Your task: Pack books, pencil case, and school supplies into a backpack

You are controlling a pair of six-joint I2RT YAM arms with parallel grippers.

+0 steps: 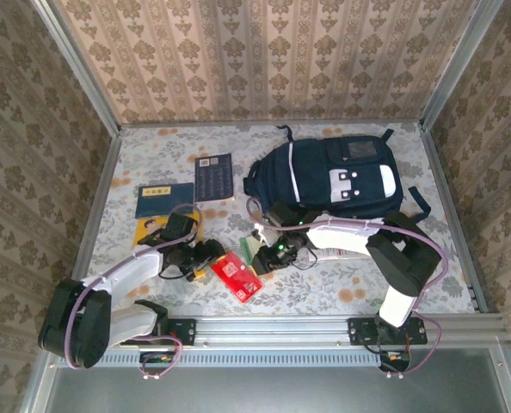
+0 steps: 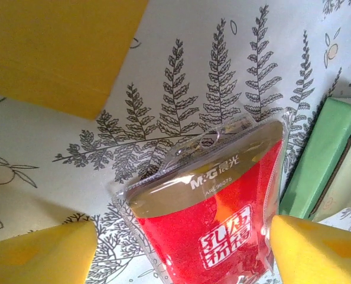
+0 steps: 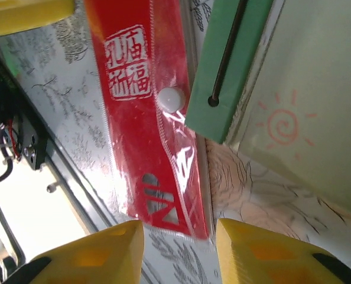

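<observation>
The backpack lay flat at the far right of the table. To its left lay the 3 books. The dark navy book was farthest. The blue book was nearer and further left. The orange-yellow book was just nearer again, partly covered by the left arm.

The red packet lay near the front middle of the table, with the pale green pad just beside it on its far right side. In the right wrist view, the pad's edge seemed to overlap the packet's clear border.

Both arms reached inward to this spot. The left gripper had its 2 yellow fingers spread wide, 1 at each side of the packet's red body. I could not tell whether they touched it. The right gripper hung over the packet's other end with its fingers apart, holding nothing.
</observation>
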